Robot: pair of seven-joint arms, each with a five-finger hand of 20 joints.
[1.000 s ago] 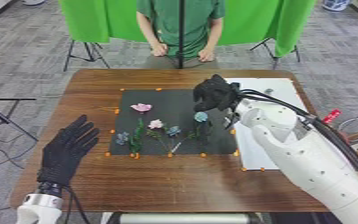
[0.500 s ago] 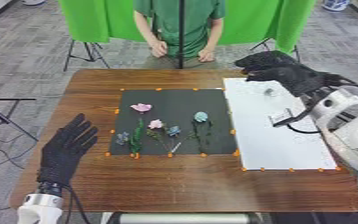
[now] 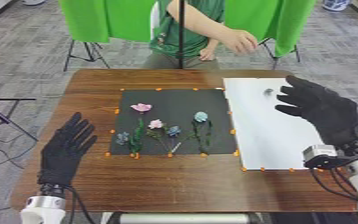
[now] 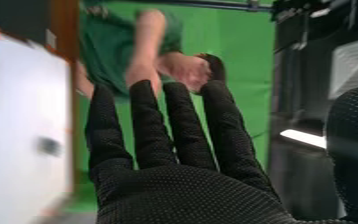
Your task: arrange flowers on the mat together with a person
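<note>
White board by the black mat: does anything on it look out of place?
On the white board, near its far end, a small grey thing stands out, too small to identify. It looks odd alone there, with the flowers on the black mat.

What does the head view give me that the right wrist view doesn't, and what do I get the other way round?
Head view: the left hand, open over the table's left side, and the dark mat with the flowers laid on it: two pink blooms, a pale blue bloom and darker blue ones, with green stems.

Right wrist view: the right hand's glove texture close up, and a bright white strip in the background.

Both: the right hand, open, the white board with a small grey thing on it, and the green backdrop.
</note>
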